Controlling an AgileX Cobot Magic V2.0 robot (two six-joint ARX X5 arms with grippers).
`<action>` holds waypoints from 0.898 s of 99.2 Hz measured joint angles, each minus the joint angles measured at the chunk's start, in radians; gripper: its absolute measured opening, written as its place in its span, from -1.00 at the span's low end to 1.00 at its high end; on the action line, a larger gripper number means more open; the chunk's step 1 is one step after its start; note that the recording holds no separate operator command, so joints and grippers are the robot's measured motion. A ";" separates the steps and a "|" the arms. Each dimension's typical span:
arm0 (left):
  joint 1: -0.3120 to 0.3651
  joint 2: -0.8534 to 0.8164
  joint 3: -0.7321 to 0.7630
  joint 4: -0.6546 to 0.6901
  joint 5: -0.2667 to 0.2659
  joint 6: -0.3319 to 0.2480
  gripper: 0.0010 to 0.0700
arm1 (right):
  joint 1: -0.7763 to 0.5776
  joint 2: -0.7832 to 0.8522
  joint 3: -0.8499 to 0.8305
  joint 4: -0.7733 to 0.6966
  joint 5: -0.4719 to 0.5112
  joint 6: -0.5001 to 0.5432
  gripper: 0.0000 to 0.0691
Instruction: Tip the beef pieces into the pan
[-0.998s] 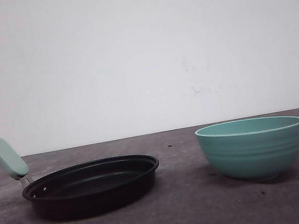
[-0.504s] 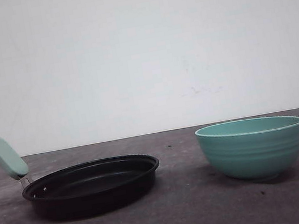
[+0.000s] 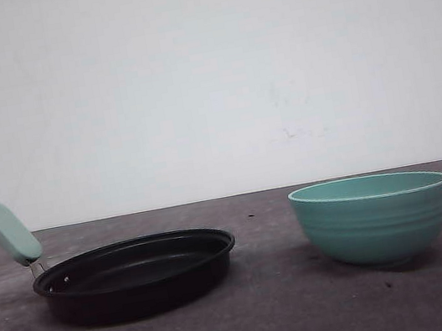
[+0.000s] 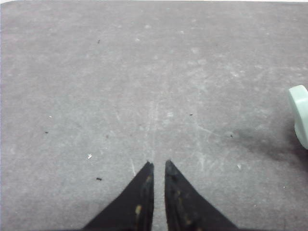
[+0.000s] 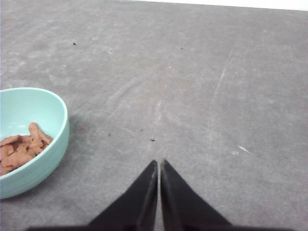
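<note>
Black and shallow, the pan (image 3: 137, 275) sat on the left side of the grey table (image 3: 272, 318) as you looked forward, its short mint-green handle (image 3: 9, 232) angled up and away to the far left on a metal neck. To the right of it, well apart, stood the teal ribbed bowl (image 3: 374, 218), upright on the same surface.

You could see the beef pieces (image 5: 20, 148) from the right wrist camera: a small heap of orange-brown chunks lay at the bottom of that bowl (image 5: 29, 139). From the front, the pan's inside looked dark and you could not tell much about it at that low angle.

Your right gripper (image 5: 158, 163) hung over bare table near the bowl, not touching it. Its two black fingers (image 5: 144, 197) were pressed together with only a hairline seam between them, and nothing was caught there.

Your left gripper (image 4: 159, 165) hung over bare table too, with the rounded end of the pan's handle (image 4: 299, 114) off to one side of it, well clear. Its fingers (image 4: 137, 202) were almost together, a thin slit of table showing between the tips, and they held nothing. Small dark specks and pale scuffs marked the tabletop beneath both.
</note>
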 joint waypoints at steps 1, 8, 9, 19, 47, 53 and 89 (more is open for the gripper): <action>0.000 0.000 0.000 0.000 0.000 0.000 -0.99 | 0.000 0.000 0.000 0.000 0.000 0.000 -0.98; 0.000 0.000 0.000 0.000 0.000 0.000 -0.99 | 0.000 0.000 0.000 0.000 0.000 0.000 -0.98; 0.000 0.000 0.000 0.000 0.000 0.000 -0.99 | 0.000 0.000 0.000 0.000 0.000 0.000 -0.98; 0.000 0.000 0.000 0.000 0.000 0.000 -0.99 | 0.000 0.000 0.000 0.000 0.000 0.000 -0.98; 0.000 0.000 0.000 0.000 0.000 0.000 -0.99 | 0.000 0.000 0.000 0.000 0.000 0.000 -0.98; 0.000 0.000 0.000 0.000 0.000 0.000 -0.99 | 0.000 0.000 0.000 0.006 0.000 0.000 -0.98; 0.000 0.000 0.000 0.000 0.005 -0.049 -0.99 | 0.000 0.000 0.000 0.109 0.050 0.000 -0.98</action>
